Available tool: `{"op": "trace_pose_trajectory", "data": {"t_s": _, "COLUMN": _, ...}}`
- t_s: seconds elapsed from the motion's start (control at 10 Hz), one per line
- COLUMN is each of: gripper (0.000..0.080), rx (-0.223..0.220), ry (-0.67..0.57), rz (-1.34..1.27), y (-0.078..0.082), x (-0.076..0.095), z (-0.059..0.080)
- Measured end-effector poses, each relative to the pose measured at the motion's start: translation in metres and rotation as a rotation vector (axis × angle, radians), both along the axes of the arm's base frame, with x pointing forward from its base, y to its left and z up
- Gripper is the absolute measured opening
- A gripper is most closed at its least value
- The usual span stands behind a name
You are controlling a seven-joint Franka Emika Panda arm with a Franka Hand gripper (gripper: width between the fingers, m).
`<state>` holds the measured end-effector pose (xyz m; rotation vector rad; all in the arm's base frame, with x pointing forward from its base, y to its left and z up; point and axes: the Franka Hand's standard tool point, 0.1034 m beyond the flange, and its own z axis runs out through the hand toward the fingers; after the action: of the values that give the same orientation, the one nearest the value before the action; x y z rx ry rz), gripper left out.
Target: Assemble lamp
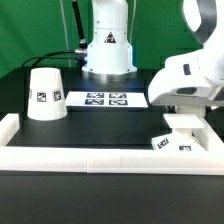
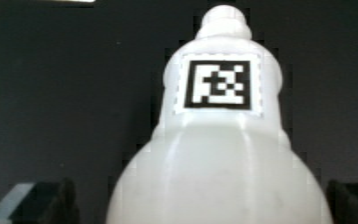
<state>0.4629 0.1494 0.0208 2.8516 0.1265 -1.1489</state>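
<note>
The bulb point(image 2: 220, 150) is framed between the fingers of the gripper point(image 2: 190, 200), though it is not clamped, while the base point(image 1: 175, 142) is seen on the bench point(image 1: 100, 128) by the arm point(image 1: 195, 75) and the shade point(image 1: 45, 93) is stood well apart.

The bulb point(image 2: 220, 130) runs off the wrist view's edge, though the gripper point(image 2: 197, 200) is not clamping it.

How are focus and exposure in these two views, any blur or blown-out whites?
Exterior view: evenly lit, fairly sharp, the white shade nearly blown out against the black table; wrist view: the bulb fills the frame, fairly sharp and not blown out, its tag crisp and legible as a pattern.
</note>
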Motion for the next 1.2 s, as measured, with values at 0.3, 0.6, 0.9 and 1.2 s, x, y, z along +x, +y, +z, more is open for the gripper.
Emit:
{"op": "trace_pose_trajectory", "data": {"t_s": 0.3, "gripper": 0.0698, "rx": -0.009, "ry": 0.002, "rz": -0.013, "y": -0.003, "x": 0.0, "z": -0.003}}
{"op": "trace_pose_trajectory", "data": {"t_s": 0.6, "gripper": 0.0576, "rx": -0.008, "ry": 0.001, "rz": -0.013, "y": -0.003, "x": 0.0, "z": -0.003}}
{"op": "trace_pose_trajectory", "data": {"t_s": 0.9, "gripper": 0.0576, "rx": -0.008, "ry": 0.001, "rz": -0.013, "y": -0.003, "x": 0.0, "z": -0.003}}
{"op": "trace_pose_trajectory", "data": {"t_s": 1.2, "gripper": 0.0577, "rx": 0.051, "ry": -0.016, "rz": 0.054, "y": -0.009, "x": 0.009, "z": 0.012}}
